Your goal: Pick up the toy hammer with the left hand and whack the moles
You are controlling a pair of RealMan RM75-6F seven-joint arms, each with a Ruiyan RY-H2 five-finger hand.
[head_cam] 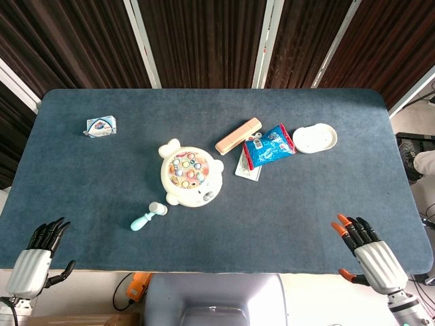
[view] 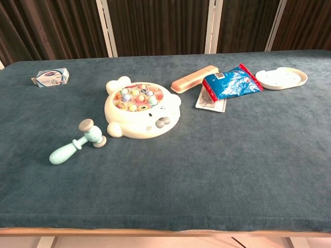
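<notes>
A mint-green toy hammer (head_cam: 149, 216) (view: 77, 142) lies flat on the dark blue table (head_cam: 102, 176), just left of and nearer than the mole game. The mole game (head_cam: 190, 173) (view: 140, 107) is a cream bear-shaped board with several coloured moles on top. My left hand (head_cam: 39, 254) hovers at the table's near left corner, fingers apart and holding nothing, well left of the hammer. My right hand (head_cam: 367, 248) hangs at the near right corner, fingers spread and empty. Neither hand shows in the chest view.
A small white-and-blue box (head_cam: 100, 126) (view: 50, 77) sits at the far left. Right of the game lie a peach case (head_cam: 238, 136) (view: 195, 77), a blue snack packet (head_cam: 270, 147) (view: 232, 82) over a flat card, and a white dish (head_cam: 315, 138) (view: 282, 78).
</notes>
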